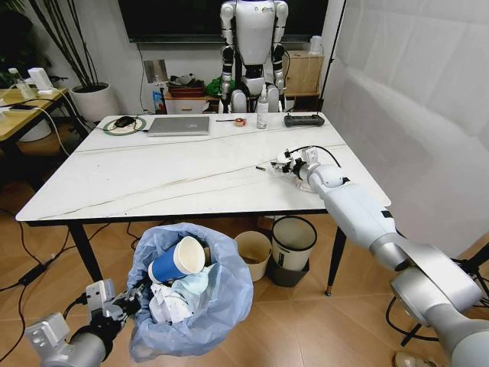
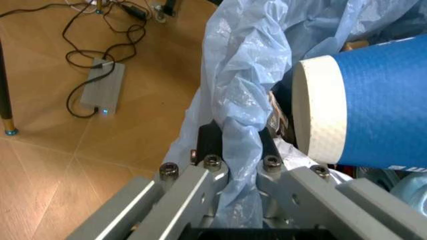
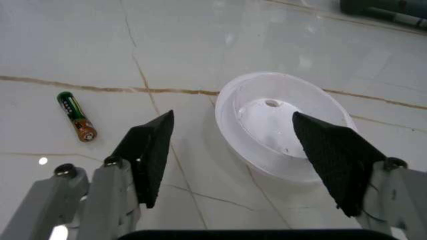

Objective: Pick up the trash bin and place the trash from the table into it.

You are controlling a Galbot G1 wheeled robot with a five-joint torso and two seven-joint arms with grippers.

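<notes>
laptop [image 1: 179, 125], spray bottle [image 1: 262, 108], battery [image 3: 77, 116]

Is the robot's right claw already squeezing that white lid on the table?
No. The right gripper is open, its pads apart above the white lid, which lies on the table beside a small battery.

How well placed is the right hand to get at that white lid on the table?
Probably yes. The right hand is open above the table, its fingers apart over the white lid. Nothing lies between them; the battery sits off to one side. The left hand grips the trash bin's bag.
</notes>
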